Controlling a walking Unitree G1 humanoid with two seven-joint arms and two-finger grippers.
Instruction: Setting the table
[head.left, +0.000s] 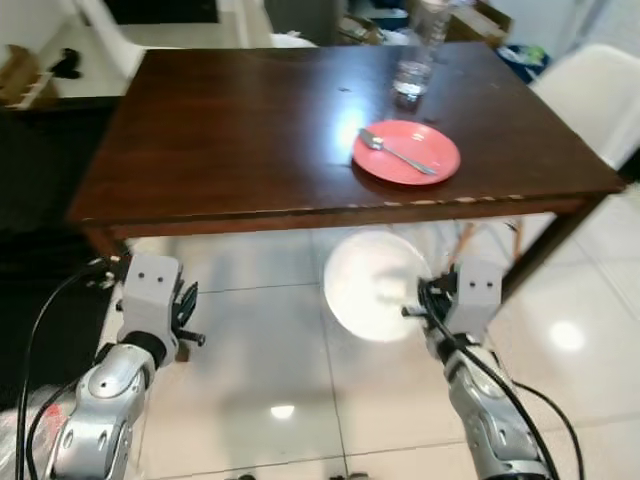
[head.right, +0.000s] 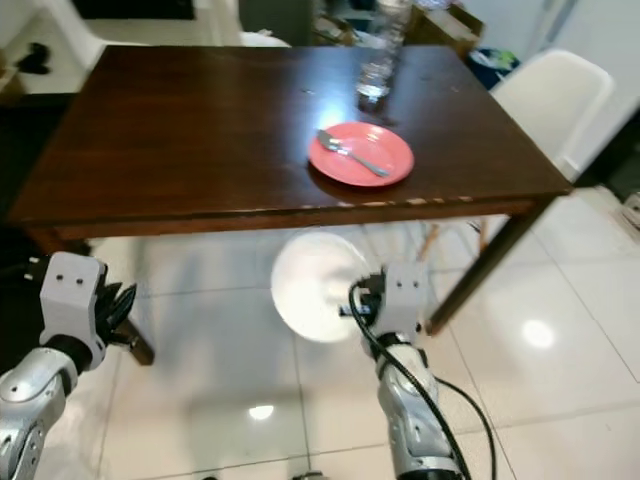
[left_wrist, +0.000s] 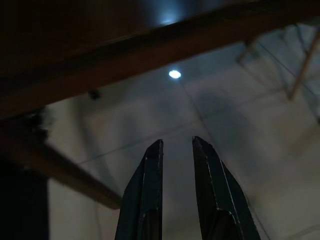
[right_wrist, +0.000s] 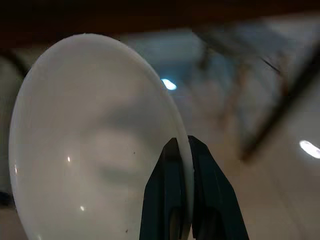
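Observation:
A white plate (head.left: 375, 285) hangs below the front edge of the dark wooden table (head.left: 240, 130), over the tiled floor. My right gripper (right_wrist: 182, 142) is shut on its rim, and the plate (right_wrist: 95, 140) stands tilted on edge. On the table's right part lies a red plate (head.left: 425, 140) with a metal spoon (head.left: 395, 152) on it. Behind it stands a clear bottle (head.left: 411, 78). My left gripper (left_wrist: 177, 145) hangs low at the left, under the table edge, with a narrow gap between its fingers and nothing in it.
The clear bottle (head.left: 432, 25) stands behind the red plate. A white chair (head.left: 600, 90) stands at the right of the table, another chair (head.left: 110, 35) at the far left. The table's front right leg (head.left: 545, 245) slants down near my right arm.

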